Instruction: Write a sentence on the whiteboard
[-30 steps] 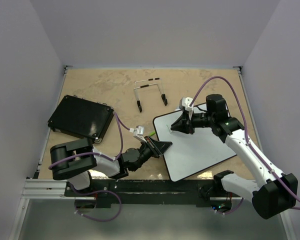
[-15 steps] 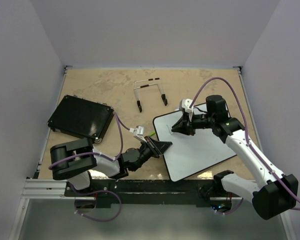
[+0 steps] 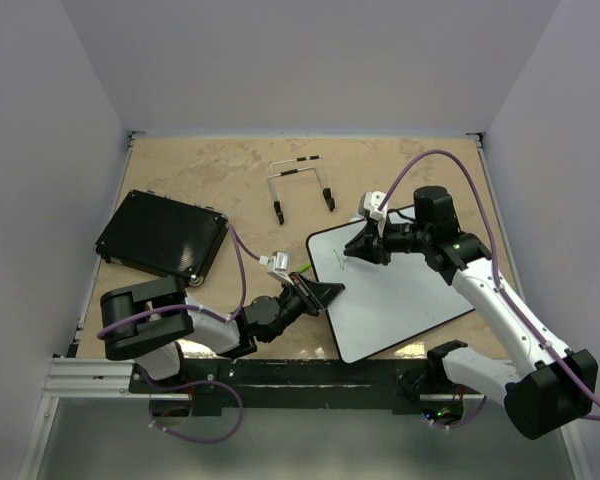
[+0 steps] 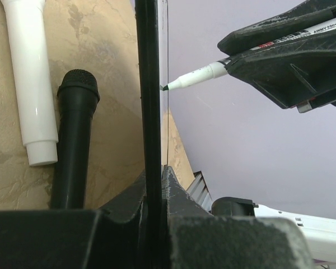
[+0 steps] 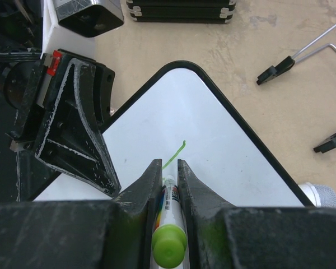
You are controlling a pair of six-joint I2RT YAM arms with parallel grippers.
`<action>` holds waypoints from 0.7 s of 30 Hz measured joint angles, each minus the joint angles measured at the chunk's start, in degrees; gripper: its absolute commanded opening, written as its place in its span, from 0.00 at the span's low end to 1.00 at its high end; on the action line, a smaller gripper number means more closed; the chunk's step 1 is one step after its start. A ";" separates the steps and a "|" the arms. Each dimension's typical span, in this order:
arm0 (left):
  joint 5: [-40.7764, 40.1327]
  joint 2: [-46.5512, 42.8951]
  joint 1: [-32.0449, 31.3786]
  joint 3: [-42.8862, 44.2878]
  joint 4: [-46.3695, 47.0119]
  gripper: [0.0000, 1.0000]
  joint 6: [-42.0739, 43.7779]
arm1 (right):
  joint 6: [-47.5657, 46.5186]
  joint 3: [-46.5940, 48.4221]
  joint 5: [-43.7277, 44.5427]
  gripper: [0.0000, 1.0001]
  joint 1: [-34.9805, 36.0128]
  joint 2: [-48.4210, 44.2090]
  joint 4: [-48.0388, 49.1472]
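Observation:
The whiteboard [image 3: 395, 295] is held up off the table at the right, with its black frame also showing in the right wrist view [image 5: 252, 140]. My left gripper [image 3: 320, 293] is shut on the board's near left edge, seen edge-on in the left wrist view [image 4: 148, 84]. My right gripper [image 3: 356, 248] is shut on a green-capped marker [image 5: 169, 224] over the board's left corner. The marker [image 4: 204, 72] has its tip at or just off the board's surface. Of the sentence, only a green V-like mark shows.
A black hard case [image 3: 163, 233] lies at the left. A wire stand with black tips [image 3: 300, 183] is behind the board. A black microphone [image 4: 74, 140] and a white one [image 4: 29, 78] lie beside the board's edge. A silver microphone grille [image 5: 319, 193] shows at the right.
My right gripper has shifted slightly up and right with the marker, and a green V-like mark now shows on the board. The left arm has not moved.

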 measured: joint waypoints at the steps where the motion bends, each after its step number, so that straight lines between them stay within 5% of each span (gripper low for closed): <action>1: 0.02 0.00 0.00 0.00 0.00 0.00 0.04 | 0.07 0.00 0.15 0.00 0.00 0.00 0.22; 21: 0.02 0.00 0.00 0.00 0.00 0.00 0.13 | 3.85 0.00 4.11 0.00 -0.94 0.15 5.01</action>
